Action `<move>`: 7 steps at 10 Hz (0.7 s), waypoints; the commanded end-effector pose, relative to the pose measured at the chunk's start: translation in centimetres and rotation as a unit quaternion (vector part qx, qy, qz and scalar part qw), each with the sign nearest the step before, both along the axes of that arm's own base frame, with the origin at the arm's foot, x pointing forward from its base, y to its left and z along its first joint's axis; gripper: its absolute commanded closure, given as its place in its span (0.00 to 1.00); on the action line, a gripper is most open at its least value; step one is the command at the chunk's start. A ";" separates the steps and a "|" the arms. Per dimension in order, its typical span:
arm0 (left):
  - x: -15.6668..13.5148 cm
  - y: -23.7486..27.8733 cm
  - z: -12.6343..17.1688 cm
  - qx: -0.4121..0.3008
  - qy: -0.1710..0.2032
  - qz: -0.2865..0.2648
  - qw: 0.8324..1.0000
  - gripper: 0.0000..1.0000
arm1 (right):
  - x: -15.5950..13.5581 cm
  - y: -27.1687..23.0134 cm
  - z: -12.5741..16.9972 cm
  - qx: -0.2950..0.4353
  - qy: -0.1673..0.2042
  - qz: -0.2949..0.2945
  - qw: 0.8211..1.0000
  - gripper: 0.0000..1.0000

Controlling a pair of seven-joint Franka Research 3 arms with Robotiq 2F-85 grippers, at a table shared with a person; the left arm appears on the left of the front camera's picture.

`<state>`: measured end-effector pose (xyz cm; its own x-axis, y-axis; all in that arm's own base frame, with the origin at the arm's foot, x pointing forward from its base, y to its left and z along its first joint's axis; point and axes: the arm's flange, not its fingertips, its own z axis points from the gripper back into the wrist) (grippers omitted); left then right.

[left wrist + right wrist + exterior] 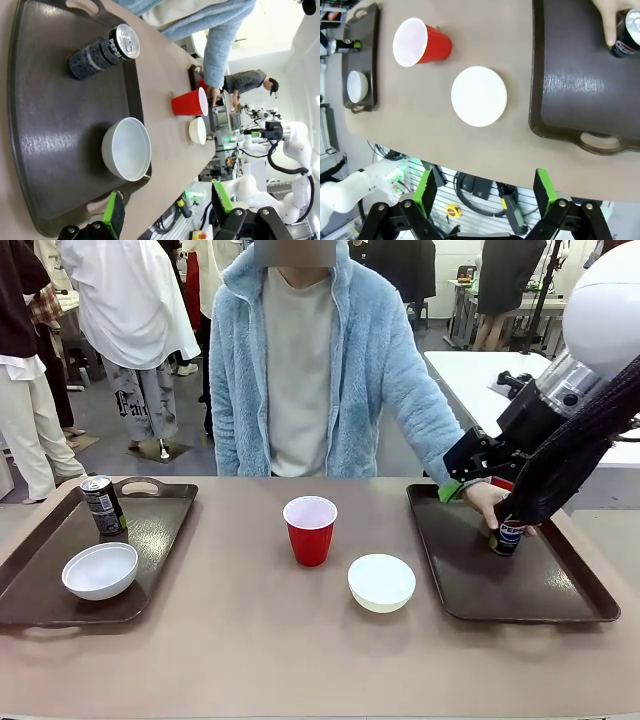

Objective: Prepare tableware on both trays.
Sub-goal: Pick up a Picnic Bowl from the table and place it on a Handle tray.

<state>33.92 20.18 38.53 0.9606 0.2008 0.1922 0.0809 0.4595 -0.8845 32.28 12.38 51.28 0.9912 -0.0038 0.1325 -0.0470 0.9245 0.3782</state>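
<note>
Currently the left gripper (167, 206) has its fingers wide apart with nothing between them, hovering off the near end of the left tray (45, 150). The right gripper (485, 184) is likewise spread wide and empty, above the table by the right tray. On the left tray, the white bowl (100, 571) is nearer and the dark can (103, 506) stands upright behind it. On bare table, the second bowl (381, 582) sits just left of the right tray (560, 595), with the red cup (310, 530) upright behind it, mid-table. Farther off, the person's hand (487, 502) grips the Pepsi can (507, 537), which stands on the right tray.
</note>
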 end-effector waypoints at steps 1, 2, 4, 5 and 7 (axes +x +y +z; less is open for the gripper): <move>-0.1 0.2 0.0 -0.004 -0.009 -0.004 1.000 0.07 | 0.9 1.2 0.6 -0.032 -0.006 0.006 0.999 0.00; -0.1 0.2 0.0 -0.004 -0.009 -0.004 1.000 0.07 | 1.4 2.0 0.7 -0.054 -0.005 0.009 0.998 0.00; -0.1 0.2 0.0 -0.004 -0.009 -0.004 1.000 0.07 | 2.7 3.8 0.7 -0.087 0.004 0.010 0.996 0.00; -0.1 0.2 0.0 -0.004 -0.009 -0.004 1.000 0.07 | 3.4 4.8 0.7 -0.105 0.007 0.013 0.994 0.00; -0.1 0.2 0.0 -0.004 -0.009 -0.004 1.000 0.07 | 4.7 7.4 0.6 -0.145 0.013 0.027 0.989 0.00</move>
